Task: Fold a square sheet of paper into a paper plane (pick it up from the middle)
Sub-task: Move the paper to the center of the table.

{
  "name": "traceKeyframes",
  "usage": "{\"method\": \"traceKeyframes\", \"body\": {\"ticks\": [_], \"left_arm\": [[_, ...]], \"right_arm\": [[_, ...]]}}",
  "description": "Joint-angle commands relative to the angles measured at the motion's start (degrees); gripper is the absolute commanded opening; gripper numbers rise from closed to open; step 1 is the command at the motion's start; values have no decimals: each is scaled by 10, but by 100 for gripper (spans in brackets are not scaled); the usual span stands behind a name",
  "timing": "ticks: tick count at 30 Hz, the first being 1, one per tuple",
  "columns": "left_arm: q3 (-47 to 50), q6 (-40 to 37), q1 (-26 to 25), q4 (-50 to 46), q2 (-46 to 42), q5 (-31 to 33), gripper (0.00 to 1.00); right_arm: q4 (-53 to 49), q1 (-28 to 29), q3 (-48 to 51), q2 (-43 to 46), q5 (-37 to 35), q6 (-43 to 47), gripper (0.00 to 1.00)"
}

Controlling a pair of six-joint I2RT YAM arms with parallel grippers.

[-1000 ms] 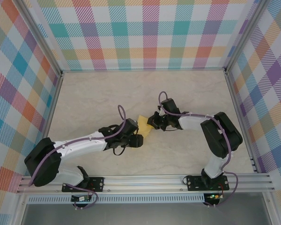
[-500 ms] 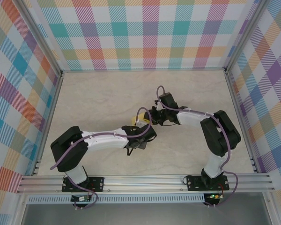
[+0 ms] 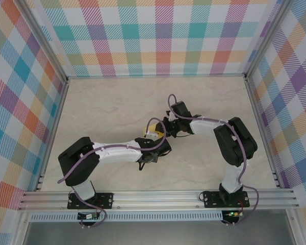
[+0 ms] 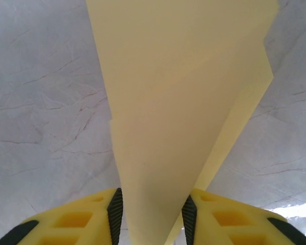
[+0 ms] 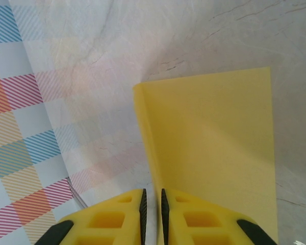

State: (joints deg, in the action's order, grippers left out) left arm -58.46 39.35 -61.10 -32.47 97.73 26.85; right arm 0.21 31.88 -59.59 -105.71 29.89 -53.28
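Note:
The square sheet of paper (image 3: pixel 152 133) is a folded yellow wedge held up off the table at mid-table. In the left wrist view the sheet of paper (image 4: pixel 178 102) narrows down into my left gripper (image 4: pixel 151 214), filling the gap from pad to pad, and that gripper is still closing on it. My left gripper (image 3: pixel 153 141) sits just below the paper in the top view. My right gripper (image 3: pixel 163 129) meets the paper from the right. Its jaws (image 5: pixel 152 214) stand a sliver apart; the paper's (image 5: pixel 214 143) folded edge runs down along the right pad with a thin gap on the left.
Marbled beige tabletop (image 3: pixel 107 107) lies all round the arms. Checked cloth walls on aluminium posts (image 3: pixel 64 76) close off the back and both sides. A checked wall (image 5: pixel 20 127) stands close on the left in the right wrist view.
My left arm has swung in to the paper and its jaws have narrowed round it. My right gripper has shifted slightly up and left, and its jaws have loosened a little.

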Motion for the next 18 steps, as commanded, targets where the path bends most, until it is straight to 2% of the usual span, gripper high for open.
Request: {"method": "traceKeyframes", "body": {"ticks": [1,4,10,16,18], "left_arm": [[-3,19,-7,-4,16,21,31],[-3,19,-7,-6,23,27,23],[6,8,-6,-3,5,31,9],[19,-24,-2,3,-27,26,0],[29,-32,1,3,-40,24,0]], "right_arm": [[-15,1,-17,-2,6,14,19],[-31,0,-12,11,-5,24,23],[-76,-10,23,79,-70,40,33],[-102,-15,78,153,-126,38,39],[-105,-16,93,165,-131,36,40]]}}
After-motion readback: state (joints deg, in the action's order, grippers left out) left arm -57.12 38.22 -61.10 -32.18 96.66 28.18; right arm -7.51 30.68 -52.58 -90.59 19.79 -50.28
